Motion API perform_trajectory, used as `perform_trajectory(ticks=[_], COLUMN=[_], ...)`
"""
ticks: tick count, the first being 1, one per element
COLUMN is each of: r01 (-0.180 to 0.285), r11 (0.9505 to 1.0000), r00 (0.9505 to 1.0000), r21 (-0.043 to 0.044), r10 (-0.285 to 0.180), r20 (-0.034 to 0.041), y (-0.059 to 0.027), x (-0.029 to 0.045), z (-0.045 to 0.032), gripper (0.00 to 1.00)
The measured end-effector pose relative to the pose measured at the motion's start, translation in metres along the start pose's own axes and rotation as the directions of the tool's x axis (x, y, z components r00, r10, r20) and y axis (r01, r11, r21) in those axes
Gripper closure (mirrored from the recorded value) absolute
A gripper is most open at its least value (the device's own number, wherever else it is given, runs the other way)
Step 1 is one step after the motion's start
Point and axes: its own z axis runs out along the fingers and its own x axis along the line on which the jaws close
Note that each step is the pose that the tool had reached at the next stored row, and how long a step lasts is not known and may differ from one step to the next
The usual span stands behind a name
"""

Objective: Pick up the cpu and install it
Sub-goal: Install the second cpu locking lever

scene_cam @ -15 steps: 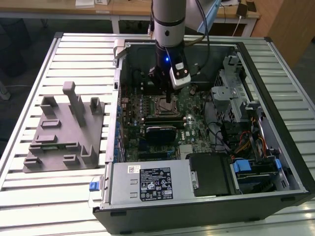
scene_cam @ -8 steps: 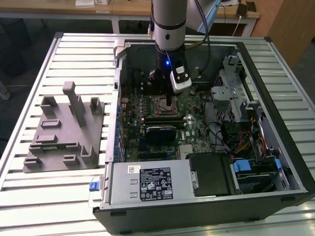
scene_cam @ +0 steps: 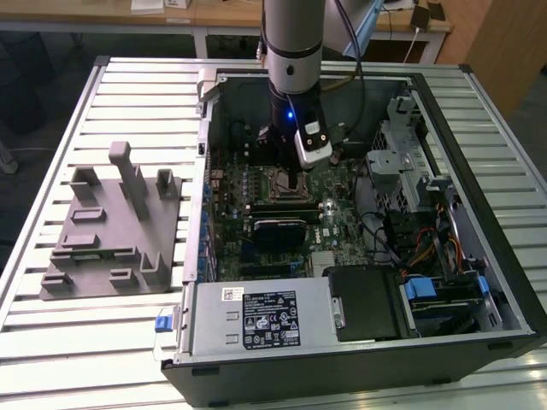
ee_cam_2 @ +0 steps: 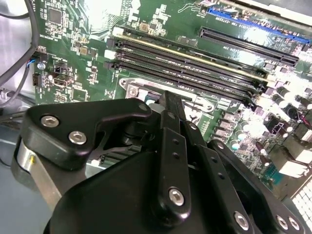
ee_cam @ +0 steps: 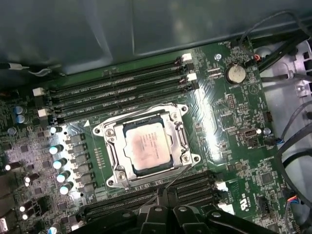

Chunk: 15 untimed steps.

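We are looking down into an open computer case (scene_cam: 479,120) that lies on a ribbed metal table (scene_cam: 51,342). Our arm reaches into it, and our gripper (ee_cam: 163,197) hangs just above the green motherboard (ee_cam: 229,126).

The cpu (ee_cam: 146,145) is right in front of the fingertips, a little way past them. It is a flat square chip with a pale silver top. It sits flat inside the socket (ee_cam: 181,124), which is the metal frame with screws at its corners. We are not holding it, and nothing sits between the fingers.

The fingers (ee_cam_2: 171,105) come to a thin dark point, so they look pressed together. The tips seem to hover close over the board at the near edge of the socket, but we cannot tell if they touch it.

Long black memory slots (ee_cam: 117,85) run on the far side of the socket from the fingers, and more lie on the near side, right by the tips.

The grey fixture block (scene_cam: 111,226) sits outside the case, well apart from the gripper, and we see no chip on it.

So we think most of the job is done: the chip is already lying in its place. We cannot tell if the frame is locked down over it
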Motion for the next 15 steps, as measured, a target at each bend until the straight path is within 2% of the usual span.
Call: perform_trajectory(ticks=[7, 15], r01=[0.008, 0.071], r11=[1.0000, 0.9975], r00=[1.0000, 0.9975], r21=[-0.0007, -0.0069], r10=[-0.008, -0.071], r20=[-0.0002, -0.0014], y=[-0.0026, -0.0057], x=[0.0025, 0.0086], z=[0.0048, 0.0087], gripper=[0.89, 0.89])
